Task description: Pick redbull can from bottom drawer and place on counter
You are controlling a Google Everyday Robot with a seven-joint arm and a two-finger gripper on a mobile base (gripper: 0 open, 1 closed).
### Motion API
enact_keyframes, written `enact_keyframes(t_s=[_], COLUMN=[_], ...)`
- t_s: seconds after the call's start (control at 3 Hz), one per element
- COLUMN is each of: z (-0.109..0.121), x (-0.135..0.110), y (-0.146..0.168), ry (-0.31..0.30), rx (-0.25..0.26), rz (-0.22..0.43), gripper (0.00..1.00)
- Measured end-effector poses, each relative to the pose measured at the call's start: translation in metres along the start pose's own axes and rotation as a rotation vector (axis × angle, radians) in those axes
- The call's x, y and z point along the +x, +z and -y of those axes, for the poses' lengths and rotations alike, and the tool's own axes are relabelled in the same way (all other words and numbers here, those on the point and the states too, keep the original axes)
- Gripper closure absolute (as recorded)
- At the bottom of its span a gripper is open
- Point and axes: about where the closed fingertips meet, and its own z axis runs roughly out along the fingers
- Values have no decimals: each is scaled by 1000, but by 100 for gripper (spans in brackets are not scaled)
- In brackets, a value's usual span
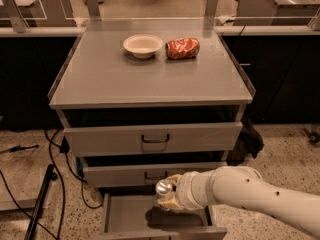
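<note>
The bottom drawer [125,215] is pulled open at the foot of the cabinet, its grey floor showing. My gripper [167,195] reaches in from the right on a white arm and is shut on the redbull can [163,187], whose silvery top shows above the drawer, lifted off the floor. The can's body is mostly hidden by the fingers. The counter [150,76] is the flat grey top of the cabinet, above.
A white bowl [143,45] and a crushed orange-red can [182,48] lie at the back of the counter. Two upper drawers with dark handles [155,139] stand slightly open. Cables and a black stand [37,204] lie on the floor at left.
</note>
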Motion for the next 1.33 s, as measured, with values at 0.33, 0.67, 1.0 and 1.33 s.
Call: enact_keyframes(t_s=[0.33, 0.67, 1.0, 1.33], z=[4, 18, 35, 39], x=[-8, -30, -60, -113], y=[-7, -36, -73, -124], ry=[1, 9, 46, 50], rx=[1, 3, -13, -28], rz=[3, 40, 93, 174], gripper=[100, 100, 100, 100])
